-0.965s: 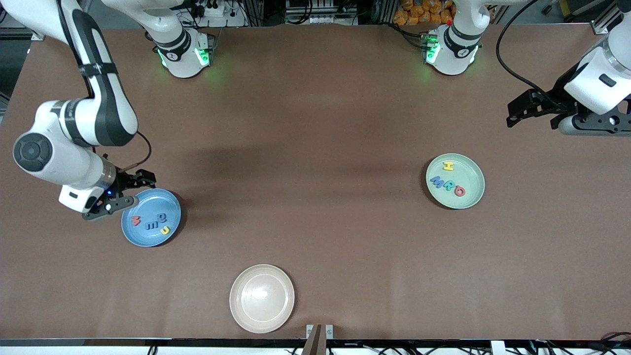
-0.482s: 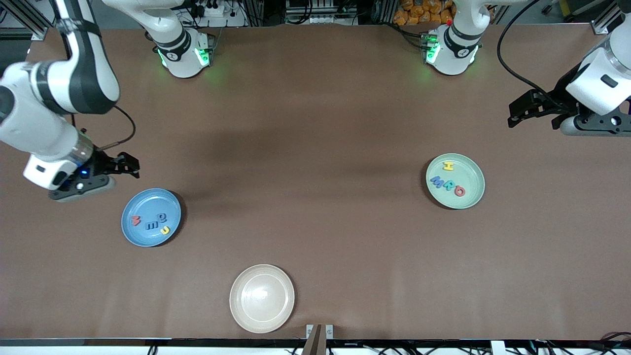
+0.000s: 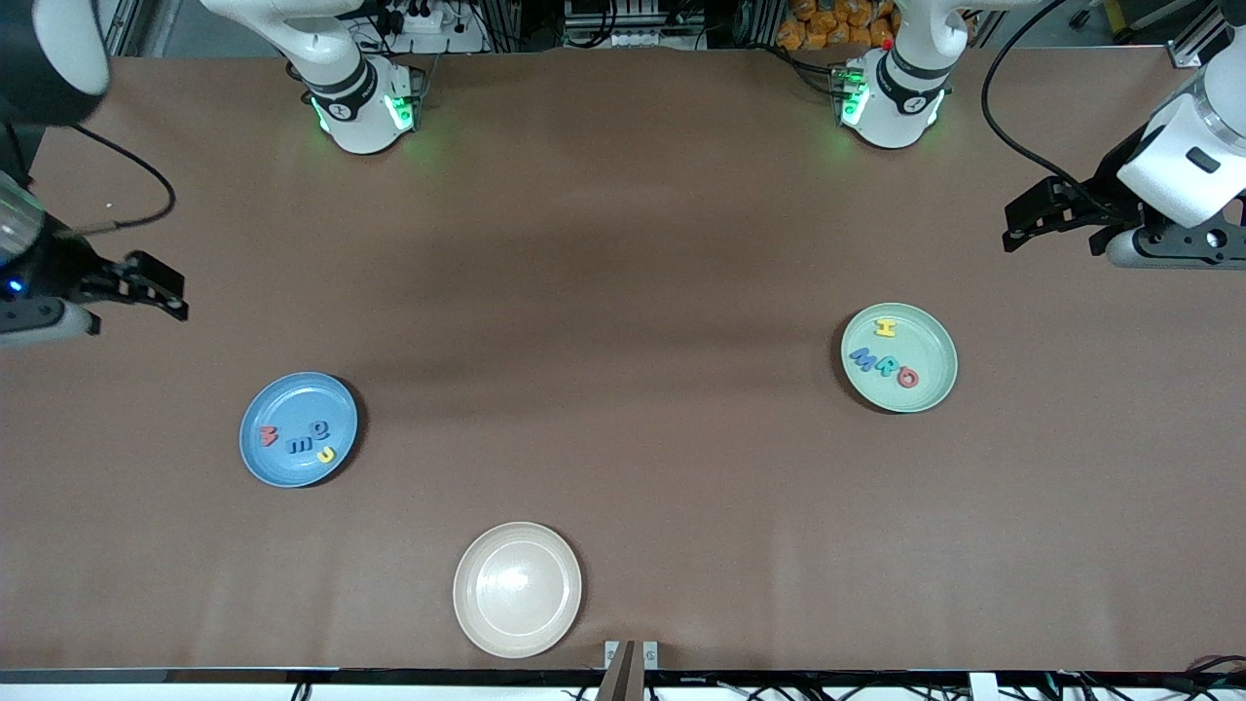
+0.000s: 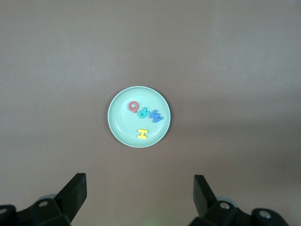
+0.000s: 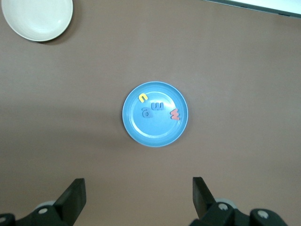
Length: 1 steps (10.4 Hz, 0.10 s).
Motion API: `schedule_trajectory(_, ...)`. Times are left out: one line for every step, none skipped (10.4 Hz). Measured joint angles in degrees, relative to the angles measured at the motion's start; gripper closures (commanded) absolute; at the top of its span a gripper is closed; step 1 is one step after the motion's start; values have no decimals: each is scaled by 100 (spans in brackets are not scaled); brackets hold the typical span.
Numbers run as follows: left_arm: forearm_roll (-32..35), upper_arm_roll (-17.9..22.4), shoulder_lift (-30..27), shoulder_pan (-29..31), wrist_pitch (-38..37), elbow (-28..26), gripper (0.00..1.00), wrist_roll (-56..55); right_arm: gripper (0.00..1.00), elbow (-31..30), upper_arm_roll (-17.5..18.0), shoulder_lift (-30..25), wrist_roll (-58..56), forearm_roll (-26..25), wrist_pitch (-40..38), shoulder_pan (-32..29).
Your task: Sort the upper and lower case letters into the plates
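Note:
A blue plate (image 3: 292, 397) (image 5: 151, 133) lies toward the right arm's end of the table. It holds several small letters, among them a red one (image 3: 269, 435) and a yellow one (image 3: 325, 455). Toward the left arm's end, a pale green plate (image 3: 932, 349) (image 4: 123, 123) holds several letters, including a yellow I (image 3: 884, 328) and a red Q (image 3: 908, 377). My right gripper (image 3: 167, 289) (image 5: 138, 181) hangs open and empty high over the table's edge, apart from the blue plate. High up near the other end, my left gripper (image 3: 1017, 226) (image 4: 139, 181) is open and empty too.
A cream-beige plate (image 3: 517, 588) (image 5: 37, 16) with nothing in it sits near the table's front edge, nearer the front camera than the blue plate. Both arm bases stand along the table's back edge.
My right arm has pulled away from just above the blue plate, rising toward its end of the table. The left arm has hardly moved. The letters stay where they were.

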Motion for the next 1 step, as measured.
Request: schedule_trajectory(0, 0, 0, -1, 0, 0, 0, 0, 0, 145, -15, -90, 4, 8, -207, 4)
